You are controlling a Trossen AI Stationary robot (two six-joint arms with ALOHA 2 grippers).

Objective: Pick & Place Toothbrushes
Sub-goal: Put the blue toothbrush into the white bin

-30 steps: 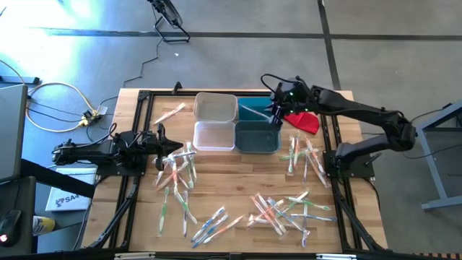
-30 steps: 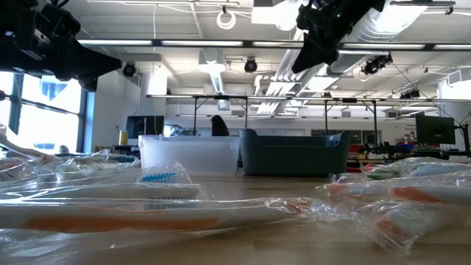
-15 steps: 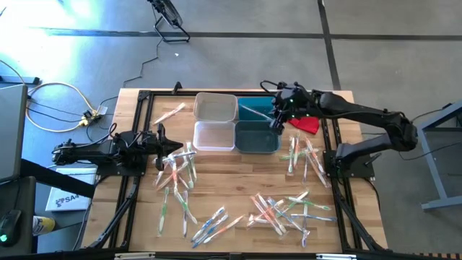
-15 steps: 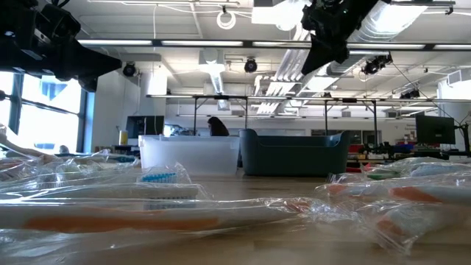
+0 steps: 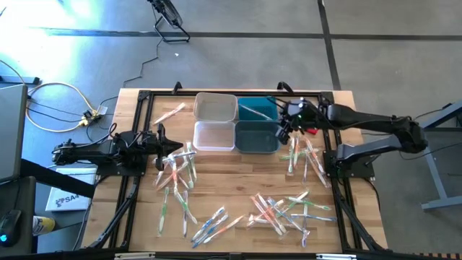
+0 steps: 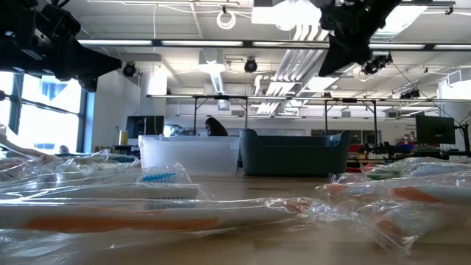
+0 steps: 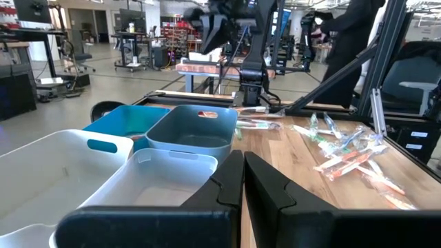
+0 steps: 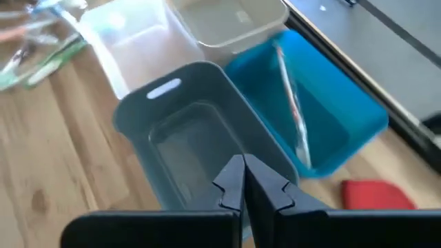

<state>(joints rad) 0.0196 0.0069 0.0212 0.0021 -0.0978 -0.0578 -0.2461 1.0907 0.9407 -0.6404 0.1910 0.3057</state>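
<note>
Toothbrushes [image 5: 278, 209] mostly lay loose on the wooden surface [image 5: 238, 173], in clusters near the left arm, along the front edge and beside the right arm's base; one wrapped toothbrush [image 8: 293, 110] already sat in the bright blue bin [image 8: 331, 117]. Right claw [image 5: 283, 130] had pulled back from over that blue bin during the last second and now hung off the right end of the dark teal bin [image 5: 256, 137], close to the brushes by the right frame. Its fingers were together and held nothing, per the right wrist view. Judgement: drop-off was done and the arm was heading for another pick from the right-hand cluster [image 5: 299, 155]. Teal bin looked empty, as did the two clear bins [image 5: 215, 121]. Red cloth piece [image 8: 377, 194] lay beside the blue bin, untouched. Left claw [image 5: 162, 139] waited at the left side near the clear bins, fingers together, nothing gripped. Task was at an early stage, since dozens of brushes were not yet binned.
</note>
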